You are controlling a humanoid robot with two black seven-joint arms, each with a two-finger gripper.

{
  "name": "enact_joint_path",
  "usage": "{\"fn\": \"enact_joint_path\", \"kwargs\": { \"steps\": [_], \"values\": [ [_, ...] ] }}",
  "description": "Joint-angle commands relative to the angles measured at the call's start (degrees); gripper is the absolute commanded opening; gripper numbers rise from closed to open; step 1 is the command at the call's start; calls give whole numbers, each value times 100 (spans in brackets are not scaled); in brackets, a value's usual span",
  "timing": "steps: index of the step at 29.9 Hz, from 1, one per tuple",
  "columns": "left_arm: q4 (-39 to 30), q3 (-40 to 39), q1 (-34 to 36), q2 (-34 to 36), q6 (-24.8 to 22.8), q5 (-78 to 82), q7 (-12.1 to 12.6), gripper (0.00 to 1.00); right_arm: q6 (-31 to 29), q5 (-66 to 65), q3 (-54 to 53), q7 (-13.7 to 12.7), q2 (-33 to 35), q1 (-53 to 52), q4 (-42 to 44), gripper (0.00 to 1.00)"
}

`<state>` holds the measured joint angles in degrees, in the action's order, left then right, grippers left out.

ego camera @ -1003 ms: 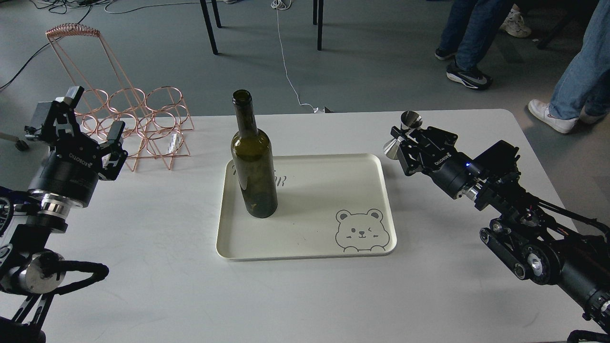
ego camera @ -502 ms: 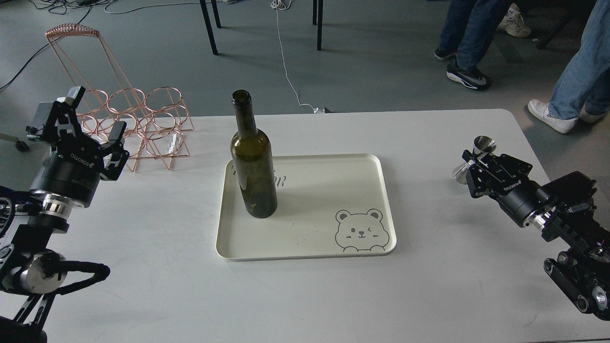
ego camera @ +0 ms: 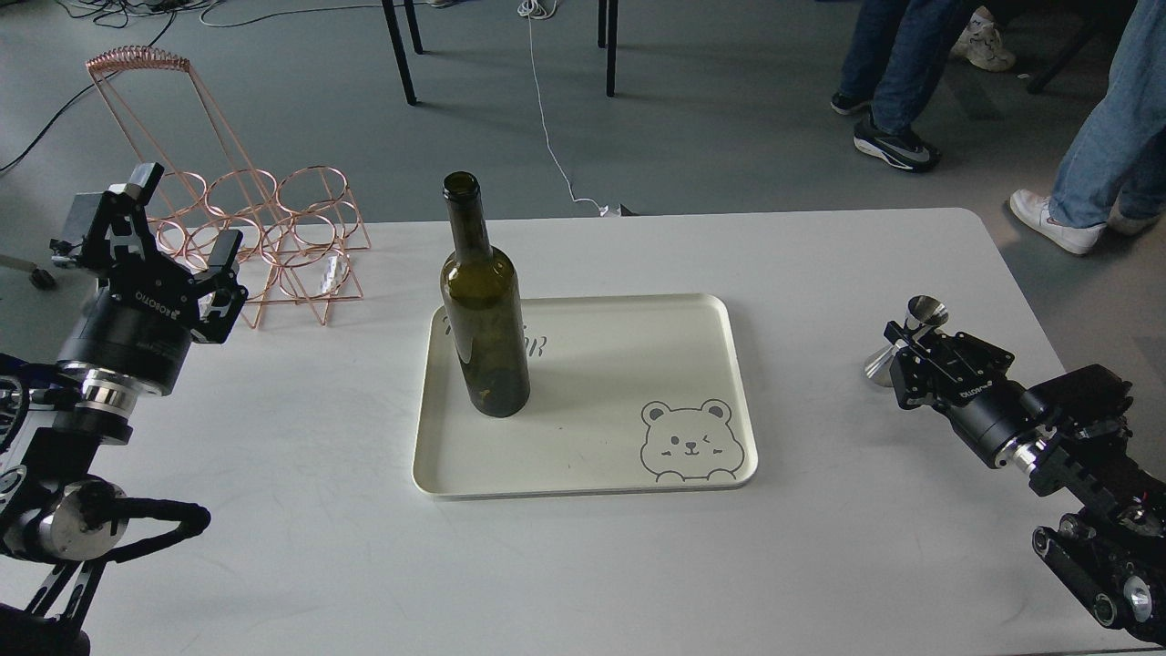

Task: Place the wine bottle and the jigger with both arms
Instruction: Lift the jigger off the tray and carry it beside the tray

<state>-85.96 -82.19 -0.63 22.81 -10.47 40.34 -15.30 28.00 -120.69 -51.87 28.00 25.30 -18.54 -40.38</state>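
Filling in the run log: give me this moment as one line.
bottle: upright on tray | jigger: in right gripper, right of tray | left gripper: open, empty, beside wire rack

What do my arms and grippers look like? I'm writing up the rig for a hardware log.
Both arms are black with silver metal joint rings. The left gripper and right gripper are black, two-fingered, with white lettering on the body. The left one has a pale block on one fingertip. The right arm's forearm shows silver round bearings, and a black cable loops by the left arm's lower joint.
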Motion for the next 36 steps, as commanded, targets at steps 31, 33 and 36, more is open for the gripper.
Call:
{"fn": "enact_joint_path", "kwargs": {
  "steps": [31, 33, 36],
  "values": [
    [-166, -8, 1, -5, 1, 0, 1, 99, 0, 941, 458, 0, 1257, 754, -1356, 97],
    [-228, -16, 1, 12, 10, 0, 1, 99, 0, 1344, 511, 0, 1687, 1062, -1708, 97],
    [-246, -34, 1, 21, 18, 0, 1, 99, 0, 1977, 537, 0, 2486, 1440, -2296, 97]
  ]
}}
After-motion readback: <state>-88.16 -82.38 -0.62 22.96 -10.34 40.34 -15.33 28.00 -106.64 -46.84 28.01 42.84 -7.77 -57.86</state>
